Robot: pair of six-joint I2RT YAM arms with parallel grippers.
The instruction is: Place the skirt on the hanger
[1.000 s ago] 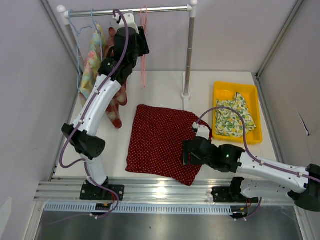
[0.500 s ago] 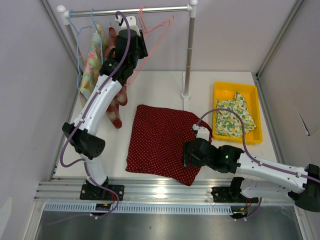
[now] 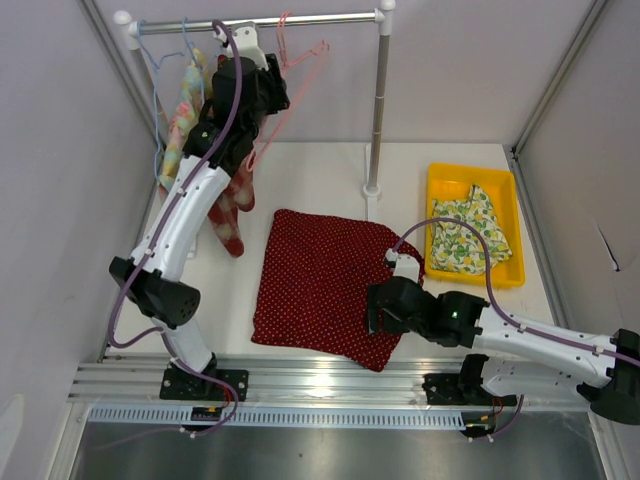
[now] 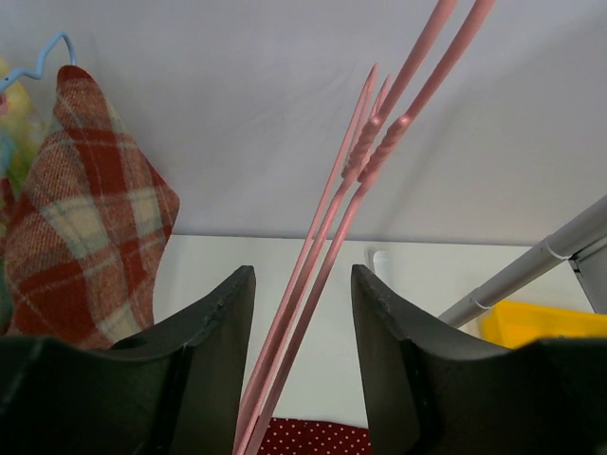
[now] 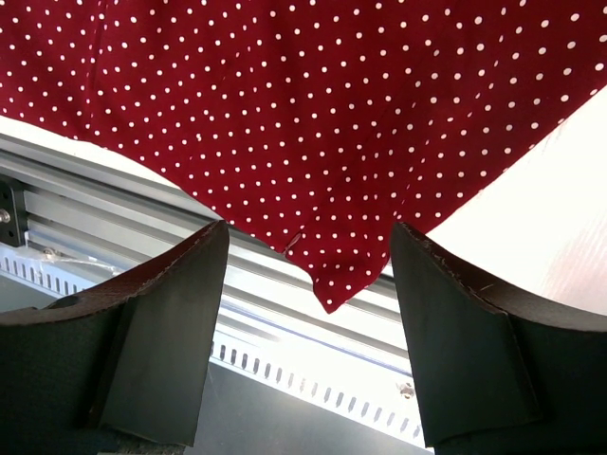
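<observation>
From above, the red, white-dotted skirt (image 3: 325,285) lies spread flat on the desk (image 3: 320,180), on the near side of the clothes rail (image 3: 330,18). The left pincer (image 3: 262,85) is raised just below that rail at the tilted pink hanger (image 3: 300,62). The right pincer (image 3: 372,305) is low over the skirt's corner farthest from the rail, its fingers showing beside the wrist. The left wrist camera shows the left pincer (image 4: 302,275) part-open. The hanger's (image 4: 365,152) wires run between the jaws, clamped by neither, and its hook is cut off at the top. Only a sliver of skirt (image 4: 318,438) shows. The right wrist camera shows the right pincer (image 5: 308,232) wide apart and empty above the skirt's (image 5: 313,123) pointed corner, which overhangs the desk edge.
</observation>
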